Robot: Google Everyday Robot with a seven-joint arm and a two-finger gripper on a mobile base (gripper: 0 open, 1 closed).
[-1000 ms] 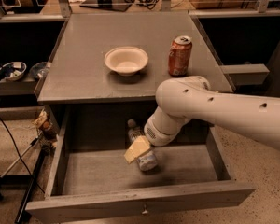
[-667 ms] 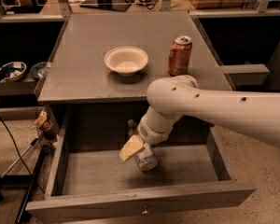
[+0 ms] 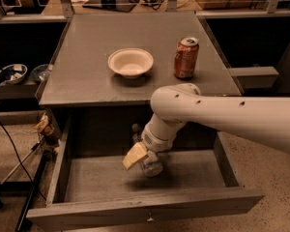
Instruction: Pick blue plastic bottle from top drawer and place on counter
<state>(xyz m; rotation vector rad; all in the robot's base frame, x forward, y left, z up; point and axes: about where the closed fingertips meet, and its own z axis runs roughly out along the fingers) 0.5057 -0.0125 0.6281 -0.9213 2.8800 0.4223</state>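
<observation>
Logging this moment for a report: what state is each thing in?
Wide grey top drawer: pulled open.
Clear bluish plastic bottle: lying in drawer, under hand.
Robot hand: down in drawer, at bottle.
Red-orange soda can: upright on grey counter.
White bowl: upright, empty.

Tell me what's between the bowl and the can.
Only bare counter, seen in the camera view; the pincer is down in the drawer at the bottle.

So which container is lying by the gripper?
The blue plastic bottle, lying in the top drawer at the gripper; the red can stands upright on the counter.
</observation>
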